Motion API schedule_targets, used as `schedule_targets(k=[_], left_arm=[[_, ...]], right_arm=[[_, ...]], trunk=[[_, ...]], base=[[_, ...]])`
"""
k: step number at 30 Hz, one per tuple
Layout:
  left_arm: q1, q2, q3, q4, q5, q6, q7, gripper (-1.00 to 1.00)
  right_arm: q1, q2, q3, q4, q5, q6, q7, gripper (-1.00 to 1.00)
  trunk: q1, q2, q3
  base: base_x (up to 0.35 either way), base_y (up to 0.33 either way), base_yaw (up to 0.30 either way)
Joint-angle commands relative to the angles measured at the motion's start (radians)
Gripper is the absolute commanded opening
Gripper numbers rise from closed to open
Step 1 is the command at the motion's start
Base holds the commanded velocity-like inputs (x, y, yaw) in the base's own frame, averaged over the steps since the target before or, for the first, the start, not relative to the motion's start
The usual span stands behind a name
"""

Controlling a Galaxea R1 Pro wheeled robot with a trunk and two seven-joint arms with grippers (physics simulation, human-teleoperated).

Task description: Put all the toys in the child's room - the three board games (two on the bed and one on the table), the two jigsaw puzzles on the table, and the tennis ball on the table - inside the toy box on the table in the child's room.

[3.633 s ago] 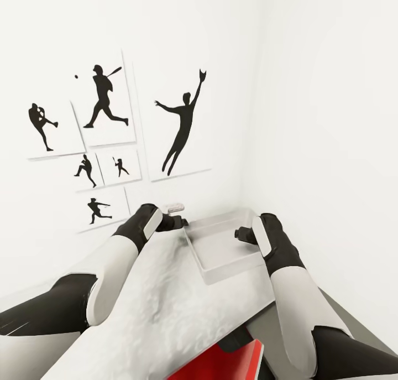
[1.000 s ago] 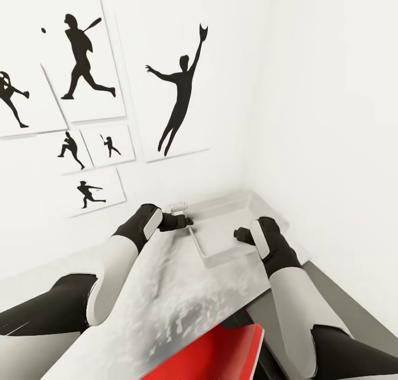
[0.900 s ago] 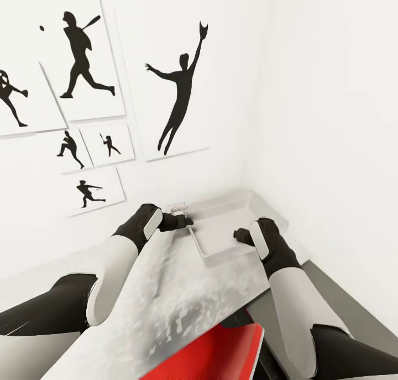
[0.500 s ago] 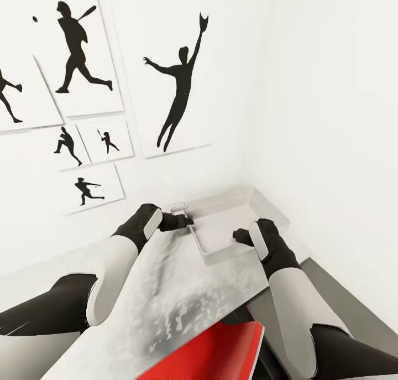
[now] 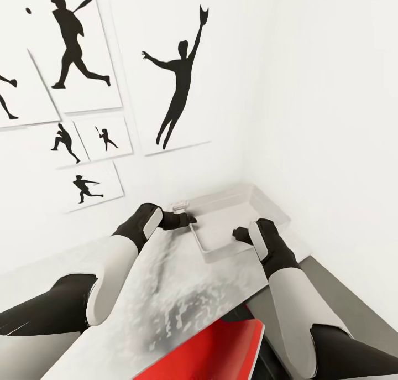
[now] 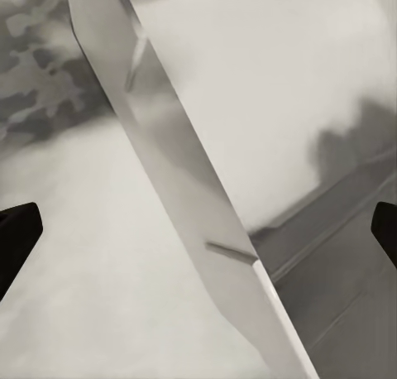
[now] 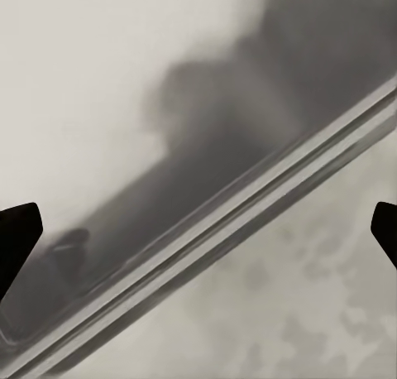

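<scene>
Since the earlier frame the head camera had swung, sliding the wall pictures (image 5: 83, 109) leftward; arms unchanged. The toy box (image 5: 273, 209) sat on the table (image 5: 182, 291) in the room corner. Left gripper (image 5: 185, 218) hung over the box's left rim, right gripper (image 5: 239, 236) over its near rim, both with fingers spread wide

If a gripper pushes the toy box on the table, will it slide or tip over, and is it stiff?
The toy box is wide and shallow with sloping walls, so it would probably slide, not tip. Its straight rim and crisp corners suggest stiffness. It looks empty, so likely light; on the smooth table one off-centre push from the left gripper might turn it.
</scene>
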Motion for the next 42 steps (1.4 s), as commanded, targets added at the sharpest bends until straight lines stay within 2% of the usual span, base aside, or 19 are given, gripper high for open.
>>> schedule_targets(k=[1,19,42], left_arm=[[-0.001,-0.001,0.005,-0.001,0.002,0.006,-0.001,1.00],[-0.001,-0.001,0.006,-0.001,0.002,0.006,-0.004,1.00],[-0.001,-0.001,0.005,0.006,-0.002,0.004,-0.003,1.00]], right_arm=[[-0.001,0.001,-0.002,-0.001,-0.011,0.001,-0.008,1.00],[-0.001,0.001,0.000,0.000,-0.011,-0.004,-0.008,1.00],[-0.001,0.001,0.002,0.000,-0.010,-0.004,-0.008,1.00]], trunk=[[0.001,-0.002,-0.002],[0.001,-0.002,-0.004],[0.001,-0.002,-0.019]], base=[[0.000,0.000,0.000],[0.000,0.000,0.000],[0.000,0.000,0.000]])
